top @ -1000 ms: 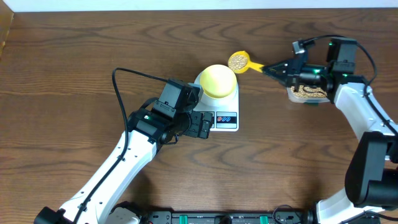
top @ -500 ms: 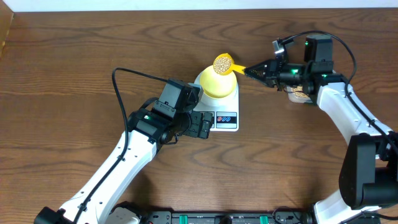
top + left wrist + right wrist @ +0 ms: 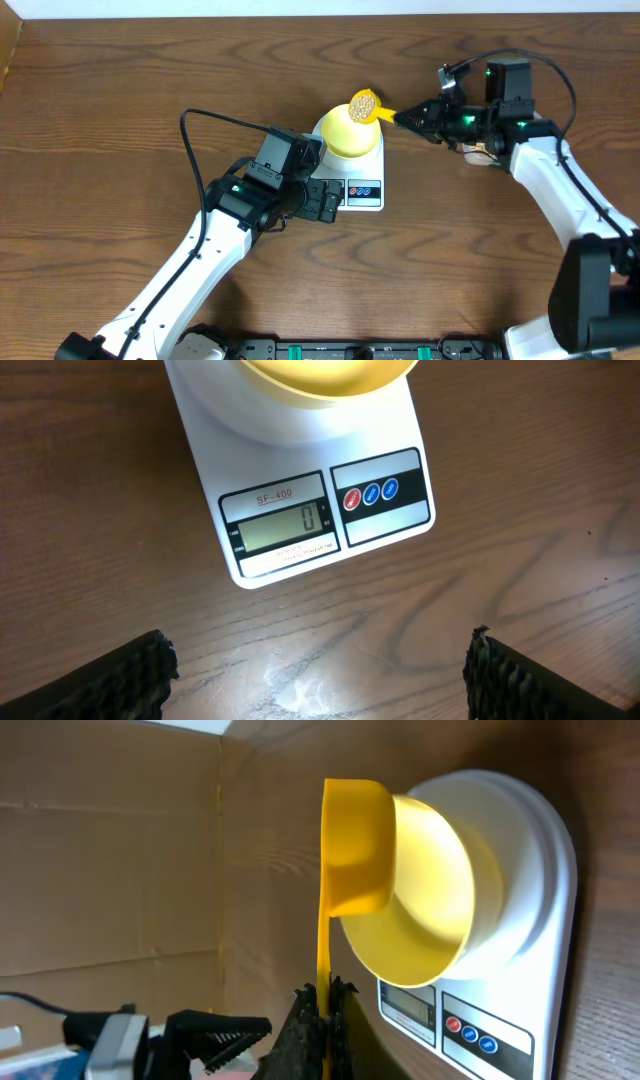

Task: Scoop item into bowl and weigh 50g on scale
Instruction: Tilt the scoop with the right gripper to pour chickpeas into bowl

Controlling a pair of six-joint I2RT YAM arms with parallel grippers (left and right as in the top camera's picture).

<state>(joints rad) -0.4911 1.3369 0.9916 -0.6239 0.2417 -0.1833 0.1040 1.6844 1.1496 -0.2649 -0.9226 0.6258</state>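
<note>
The pale yellow bowl (image 3: 351, 132) sits on the white scale (image 3: 367, 190); its display (image 3: 280, 525) reads 0. My right gripper (image 3: 412, 117) is shut on the handle of a bright yellow scoop (image 3: 364, 106) holding tan beans (image 3: 363, 104), and the scoop hangs over the bowl's far right rim. In the right wrist view the scoop (image 3: 352, 845) overlaps the bowl (image 3: 430, 890), with the fingers (image 3: 322, 1010) clamped on the handle. My left gripper (image 3: 322, 200) is open and empty, above the table just in front of the scale, its fingers (image 3: 320, 675) spread wide.
A tub of beans (image 3: 482, 152) shows partly behind my right arm, right of the scale. The left arm (image 3: 200, 250) stretches from the front left. A black cable (image 3: 205, 120) loops over the table left of the scale.
My right gripper carried the bean-filled scoop left from just right of the bowl to over it, then shifted it slightly right. The left arm has not moved.
</note>
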